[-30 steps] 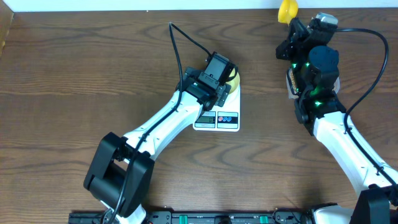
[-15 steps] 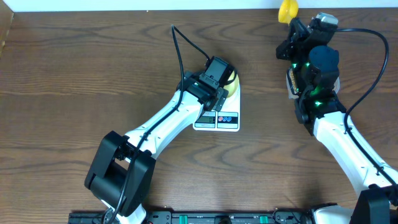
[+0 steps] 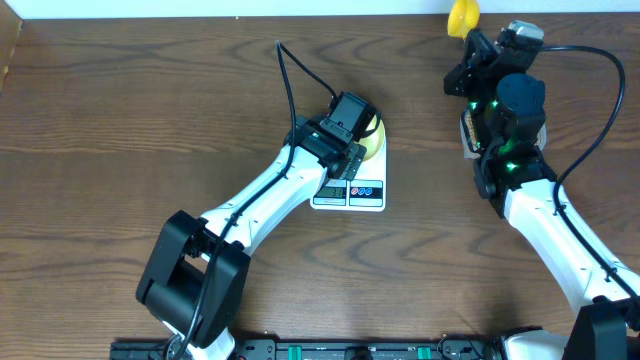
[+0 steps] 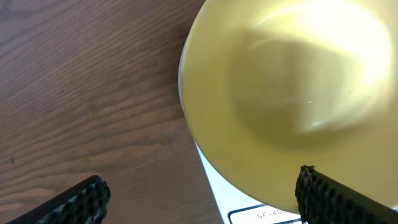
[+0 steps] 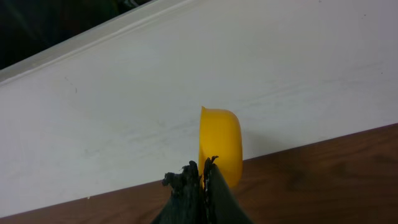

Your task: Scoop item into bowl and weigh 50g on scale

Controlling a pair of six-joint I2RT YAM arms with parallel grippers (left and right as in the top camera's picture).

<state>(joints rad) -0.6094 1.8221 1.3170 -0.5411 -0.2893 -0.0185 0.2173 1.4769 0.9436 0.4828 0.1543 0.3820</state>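
Your left gripper [image 4: 202, 186] hangs over the scale [image 3: 374, 202] with its fingers [image 4: 81, 200] spread wide, grasping nothing. In the left wrist view the bowl [image 4: 292, 81] sits on the scale's platform just ahead of those fingers. One fingertip shows at each lower corner of that view. The bowl's inside shows only bare, glossy pale yellow. From overhead you see just a crescent of the bowl past the left wrist. The scale's display [image 3: 332, 192] and its red and blue buttons [image 3: 365, 190] face the near edge of the table [image 3: 120, 120]. The reading is too small to make out.

Your right gripper [image 5: 199, 171] is clenched on the bright yellow scoop [image 5: 221, 146], held up at the far edge of the table against the white wall [image 5: 124, 93]. You see the scoop edge-on, so you cannot tell what it holds. Beneath your right arm, overhead, a sliver of the clear container [image 3: 466, 132] shows. There is a tan fill [image 3: 465, 126] in it, too small to tell apart. It is well apart from the bowl.
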